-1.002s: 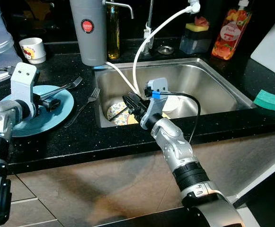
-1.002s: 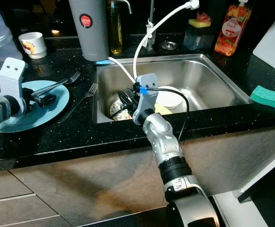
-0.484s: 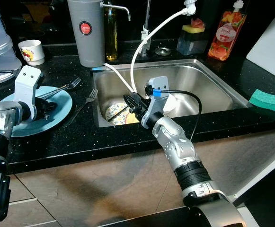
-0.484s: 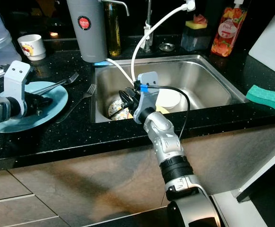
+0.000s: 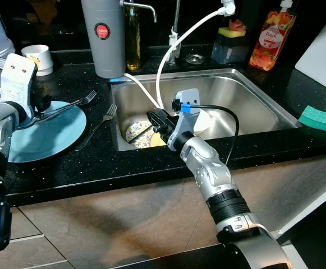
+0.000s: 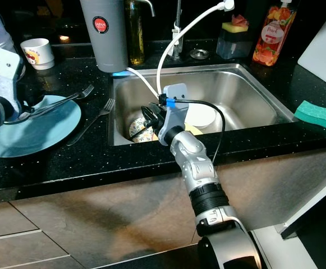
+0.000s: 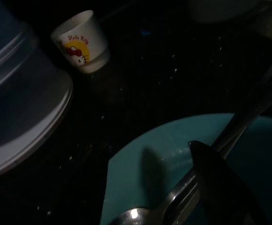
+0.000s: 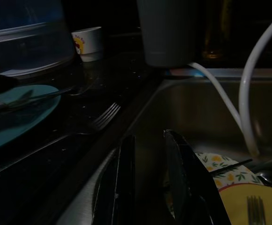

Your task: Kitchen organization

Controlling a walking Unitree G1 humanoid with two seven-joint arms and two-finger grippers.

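Two grippers are at work along the black counter (image 5: pixel 67 168). The left gripper (image 5: pixel 39 106) sits over the far left part of the blue plate (image 5: pixel 45 131), which lies near the counter's left end. The left wrist view shows one black finger (image 7: pixel 220 183) resting against the handle of a utensil (image 7: pixel 182 197) on the plate; the second finger is a dark shape over the plate's left edge, so the fingers are spread wide apart. A fork (image 5: pixel 73 103) lies with its handle on the plate and its tines over the plate's far right rim. A second fork (image 5: pixel 98 126) lies on the counter between the plate and the sink's left edge.

The right gripper (image 5: pixel 158 122) reaches into the left half of the steel sink (image 5: pixel 247 98). Its two fingers (image 8: pixel 126 178) stand a little apart with nothing between them. Below them in the sink lie a floral plate (image 5: pixel 134 133), a yellow plate (image 8: pixel 248 206) carrying a fork (image 8: pixel 255 208), and a white bowl (image 6: pixel 201 116).

A white hose (image 5: pixel 179 39) arcs from the counter's back edge down into the sink. Along the back edge stand a grey canister (image 5: pixel 104 36), an oil bottle (image 5: pixel 133 39), a sponge holder (image 5: pixel 231 45) and a soap bottle (image 5: pixel 269 39). A small printed cup (image 5: pixel 39 59) stands near the back left corner. A green sponge (image 5: pixel 322 120) lies at the counter's right end.
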